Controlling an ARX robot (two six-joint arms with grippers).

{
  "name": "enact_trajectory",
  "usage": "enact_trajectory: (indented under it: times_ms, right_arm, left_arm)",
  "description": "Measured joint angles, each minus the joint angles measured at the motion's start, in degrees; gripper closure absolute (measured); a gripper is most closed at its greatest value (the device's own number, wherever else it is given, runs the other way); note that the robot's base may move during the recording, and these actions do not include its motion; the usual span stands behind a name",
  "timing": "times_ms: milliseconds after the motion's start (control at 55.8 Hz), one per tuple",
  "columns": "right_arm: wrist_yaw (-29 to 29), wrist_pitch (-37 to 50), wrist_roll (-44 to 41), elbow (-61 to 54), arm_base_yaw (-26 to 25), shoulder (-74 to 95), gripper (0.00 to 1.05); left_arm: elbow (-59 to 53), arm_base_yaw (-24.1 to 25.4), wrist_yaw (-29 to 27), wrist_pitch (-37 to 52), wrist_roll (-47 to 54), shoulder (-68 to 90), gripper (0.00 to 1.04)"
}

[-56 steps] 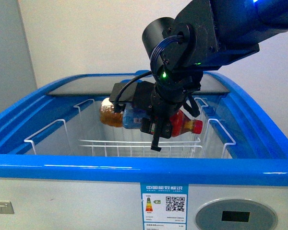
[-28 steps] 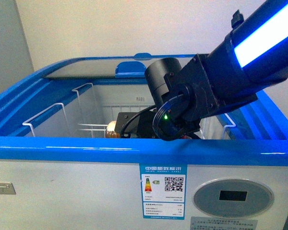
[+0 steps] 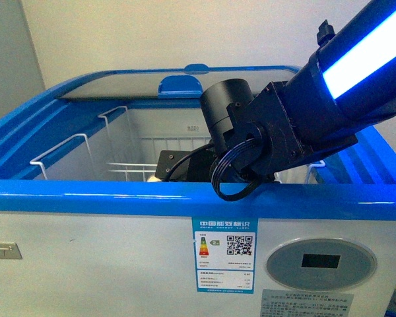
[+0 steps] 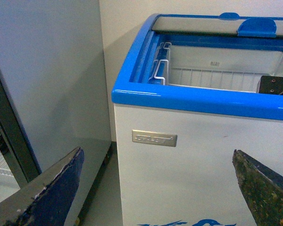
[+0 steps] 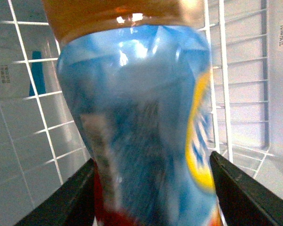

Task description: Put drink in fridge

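Observation:
The fridge [image 3: 86, 198] is a white chest freezer with a blue top rim, its glass lid slid back. My right arm reaches down into it; the right gripper [image 3: 185, 173] is mostly hidden behind the front rim. It is shut on the drink [image 5: 137, 122], a bottle with amber liquid and a blue label that fills the right wrist view between the fingers [image 5: 240, 188]. Only a pale sliver of the drink [image 3: 153, 177] shows in the front view. My left gripper [image 4: 160, 188] is open and empty, outside the fridge [image 4: 188, 174] in front of its white wall.
White wire baskets [image 3: 129, 168] line the inside of the fridge; their wires [image 5: 221, 94] lie close behind the bottle. A tall grey cabinet [image 4: 42, 80] stands beside the fridge, with a narrow floor gap between them. The slid-back glass lid [image 3: 145, 86] covers the far part.
My right arm has lowered the drink from above the opening down into the fridge. The bottle, in full view a second ago, is now almost hidden behind the front rim.

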Motion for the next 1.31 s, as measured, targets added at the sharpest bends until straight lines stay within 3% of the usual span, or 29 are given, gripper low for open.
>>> enact_trajectory:
  times_ms: [179,430,573,645,734,896,985,1200,1308]
  right_arm:
    - [-0.9,-0.3,3.5,-2.3,-0.3,-3.0,0.06]
    - [-3.8,-1.1,11.1,-6.6,-2.0,-13.2,0.07]
    - [-13.3,-3.5,23.5,-11.4,-2.2,-26.2,0.07]
    - [-15.2,-3.7,29.9,-13.1,-3.7,-32.8,0.07]
    - [-12.6,-3.7,37.4,-15.5,-8.0,-39.9,0.07]
    - [6.1,-8.0,49.3,-20.7,-17.6,-49.6,0.07]
    - [10.3,-13.3,55.9,-26.8,-21.0,-58.2,0.07]
    - [12.0,-25.0,65.0,-40.0,-20.3,-81.0,0.07]
    - [-0.8,-16.6,63.7,-49.0,-22.9,-92.8,0.19]
  left_arm:
    - [0.0,0.0,0.0,0.0,0.0,0.0,0.08]
    - [0.0,0.0,0.0,0.0,0.0,0.0,0.08]
    - [0.0,0.0,0.0,0.0,0.0,0.0,0.08]
    - [0.0,0.0,0.0,0.0,0.0,0.0,0.08]
    - [0.0,0.0,0.0,0.0,0.0,0.0,0.08]
    - [0.0,0.0,0.0,0.0,0.0,0.0,0.08]
    - [0.0,0.0,0.0,0.0,0.0,0.0,0.08]
    - [0.0,0.0,0.0,0.0,0.0,0.0,0.08]
    - [0.0,0.0,0.0,0.0,0.0,0.0,0.08]
